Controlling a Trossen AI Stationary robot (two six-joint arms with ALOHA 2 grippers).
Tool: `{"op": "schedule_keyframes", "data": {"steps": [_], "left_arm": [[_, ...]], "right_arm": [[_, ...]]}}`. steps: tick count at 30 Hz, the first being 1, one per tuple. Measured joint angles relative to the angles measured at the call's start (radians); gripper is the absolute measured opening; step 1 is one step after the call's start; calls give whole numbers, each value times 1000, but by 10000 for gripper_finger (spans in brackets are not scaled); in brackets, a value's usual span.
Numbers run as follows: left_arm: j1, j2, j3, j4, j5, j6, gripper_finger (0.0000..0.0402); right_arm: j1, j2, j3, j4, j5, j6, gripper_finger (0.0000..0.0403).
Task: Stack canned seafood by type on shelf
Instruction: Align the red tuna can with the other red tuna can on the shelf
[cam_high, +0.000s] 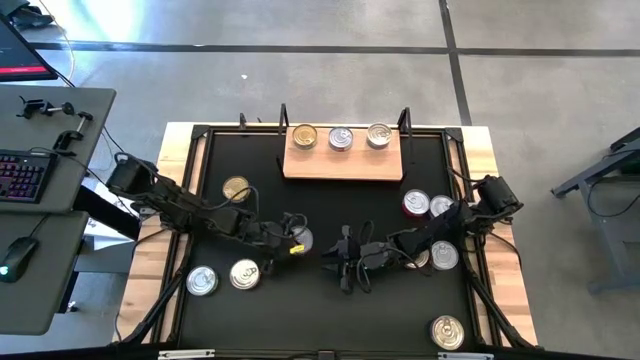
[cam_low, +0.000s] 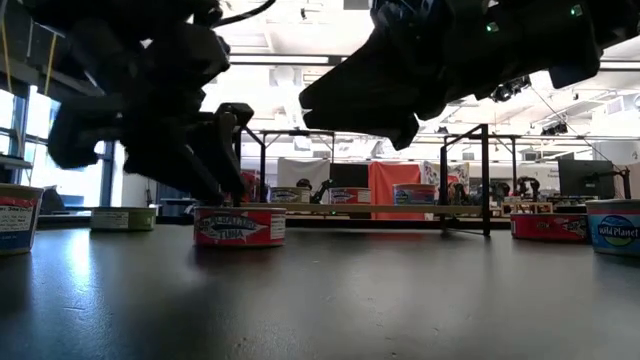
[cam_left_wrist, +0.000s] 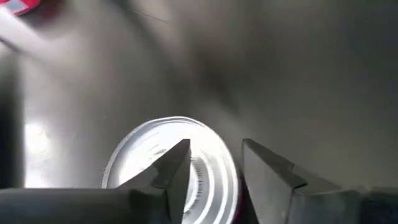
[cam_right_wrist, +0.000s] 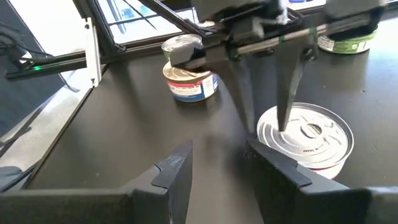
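Near the middle of the black tabletop (cam_high: 330, 200), the left gripper (cam_high: 291, 245) hangs directly over a red-sided tin (cam_high: 300, 239), its two fingers parted and pointing down, one over the silver lid and the other just outside its rim, apparently just above the tin rather than around the sides; nothing is in its grasp. The right gripper (cam_high: 345, 262) waits just beside it over bare tabletop, fingers parted and holding nothing. At the far edge the shelf (cam_high: 343, 160) carries three tins in a row: one gold-lidded tin (cam_high: 304, 137) and two silver-lidded tins (cam_high: 359, 137). Other tins lie scattered: a gold one (cam_high: 236, 189) on the left, two more (cam_high: 223, 277) near the front left, several (cam_high: 430, 206) under and beside the right arm, and one (cam_high: 447, 331) at the front right corner. My worry is that one left finger sits over the lid instead of outside the rim, so closing from here would likely scrape or skid off the shiny top and nudge the tin aside. The two grippers are also close enough that a careless swing could knock them together, and placing this silver lid on the gold one would spoil the sorting by type. As for writing, the low view shows "Wild Planet" on a blue tin (cam_low: 614, 227) at the right edge, while the red tin's label seems to read "Tuna", though I cannot be sure.
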Motion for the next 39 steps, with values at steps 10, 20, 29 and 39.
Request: {"op": "schedule_keyframes", "data": {"steps": [10, 20, 29, 39], "left_arm": [[-21, 155, 8, 79, -155, 142, 157], [-21, 217, 43, 92, -335, 205, 15], [-33, 226, 138, 26, -350, 236, 1], [-43, 227, 252, -100, -403, 310, 1]], "right_arm": [[0, -4, 0, -9, 7, 1, 141], [57, -108, 0, -77, 8, -13, 141], [164, -220, 0, -188, 191, -69, 141], [272, -257, 0, -353, 434, 0, 141]]}}
